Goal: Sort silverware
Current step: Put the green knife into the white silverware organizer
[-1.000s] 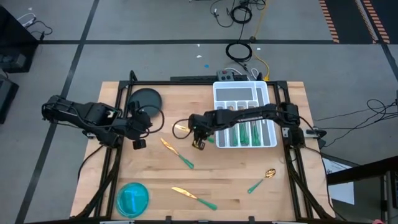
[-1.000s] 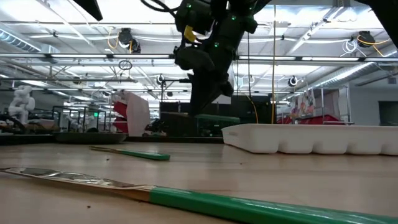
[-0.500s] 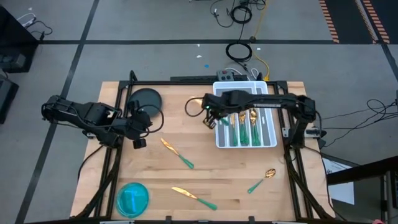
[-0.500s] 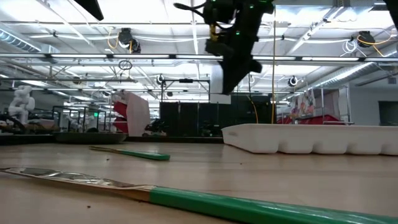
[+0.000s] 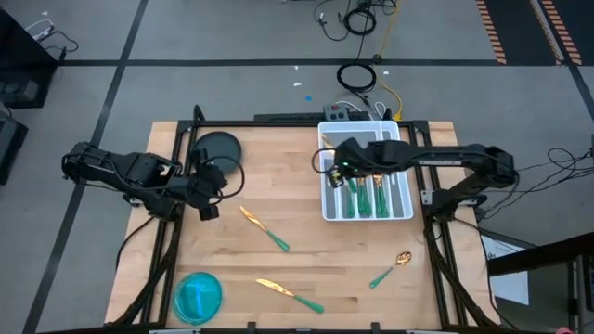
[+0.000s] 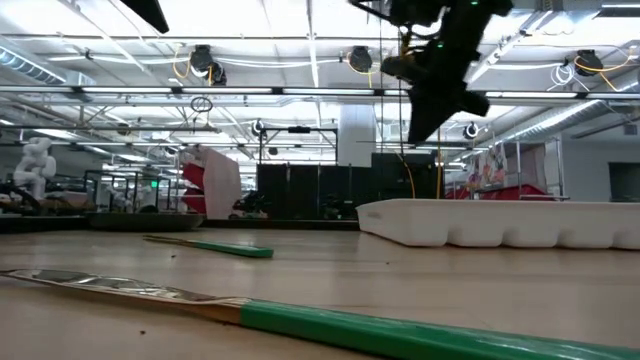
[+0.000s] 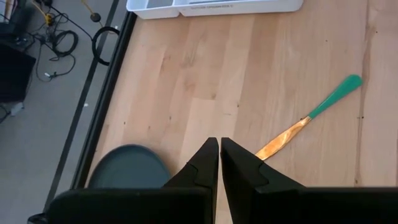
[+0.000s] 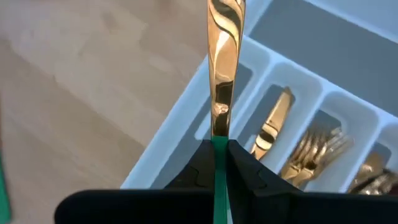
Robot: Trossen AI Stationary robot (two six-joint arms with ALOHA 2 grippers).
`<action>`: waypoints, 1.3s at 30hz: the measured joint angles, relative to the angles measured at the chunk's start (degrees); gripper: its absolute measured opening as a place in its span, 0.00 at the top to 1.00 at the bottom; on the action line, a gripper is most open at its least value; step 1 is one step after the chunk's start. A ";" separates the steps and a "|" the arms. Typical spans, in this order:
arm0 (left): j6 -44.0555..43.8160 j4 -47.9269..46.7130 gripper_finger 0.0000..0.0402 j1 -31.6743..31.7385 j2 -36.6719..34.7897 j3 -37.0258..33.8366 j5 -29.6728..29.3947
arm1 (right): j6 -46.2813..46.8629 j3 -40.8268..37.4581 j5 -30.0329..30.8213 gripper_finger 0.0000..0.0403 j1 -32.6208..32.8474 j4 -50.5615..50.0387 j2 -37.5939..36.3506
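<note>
Right fingers: the right gripper [image 8: 219, 163] is pinched tight on a gold-bladed knife [image 8: 222, 68] at the top of its green handle, blade pointing forward, away from the wrist.
Right gripper position: raised over the middle of the left side of the white slotted tray [image 5: 327, 202], above its outer slot.
Left fingers: the left gripper [image 7: 219, 163] has its tips pressed nearly together and holds nothing; that arm waits at the table's left edge beside a dark round plate [image 5: 217, 147].
Tray contents: one knife [image 8: 271, 127] lies in the slot beside the outer one, forks [image 8: 317, 148] in the next.
Loose silverware: a knife [image 5: 264, 229] mid-table, another knife [image 5: 290, 294] near the front edge, a spoon [image 5: 392, 268] front right.
Other item: a teal bowl [image 5: 198, 296] at the front left.
Doing it well: probably line the blade up along the knife slot, lower until it clears the tray wall, then release so it lies flat beside the other knife.
</note>
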 joint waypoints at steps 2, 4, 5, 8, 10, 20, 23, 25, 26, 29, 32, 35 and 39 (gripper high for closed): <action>-0.16 0.00 0.93 0.00 0.00 0.00 -0.19 | 3.18 -2.96 1.74 1.00 0.77 2.37 -2.95; -0.44 0.00 0.93 0.02 0.00 0.00 -0.41 | 6.19 -5.63 3.08 1.00 1.63 4.75 -5.38; -0.47 0.00 0.93 0.00 0.00 0.00 -0.49 | 7.88 -6.89 3.87 1.00 2.02 5.61 -6.37; -1.20 0.19 0.93 0.02 0.00 0.00 -1.30 | 12.58 -10.05 6.00 1.00 3.15 8.20 -8.35; -1.83 0.37 0.93 0.02 0.00 0.00 -1.54 | 15.55 -11.44 7.02 1.00 3.90 10.00 -8.93; -1.87 0.52 0.93 0.02 0.02 0.00 -2.71 | 25.61 -12.79 12.68 1.00 6.69 10.80 -8.76; -1.72 0.50 0.93 0.02 0.02 0.00 -3.14 | 27.28 -12.79 12.74 1.00 6.69 9.62 -8.76; -1.47 0.48 0.93 0.02 0.02 0.00 -3.49 | 27.09 -12.79 12.63 1.00 6.69 9.67 -8.76; -1.47 0.48 0.93 0.02 0.02 0.00 -3.82 | 26.97 -12.79 12.44 1.00 6.67 9.30 -8.76; -1.45 0.46 0.93 0.02 0.02 0.00 -4.68 | 28.03 -12.79 12.30 1.00 6.41 6.86 -8.76; -1.45 0.46 0.93 0.02 0.02 0.00 -4.94 | 28.53 -12.79 12.12 1.00 6.25 5.44 -8.76; -1.45 0.46 0.93 0.02 0.02 0.00 -4.94 | 28.53 -12.79 11.61 1.00 6.18 5.99 -8.54; -1.45 0.46 0.93 0.02 0.02 0.00 -5.07 | 28.53 -12.79 10.62 1.00 6.16 6.32 -6.70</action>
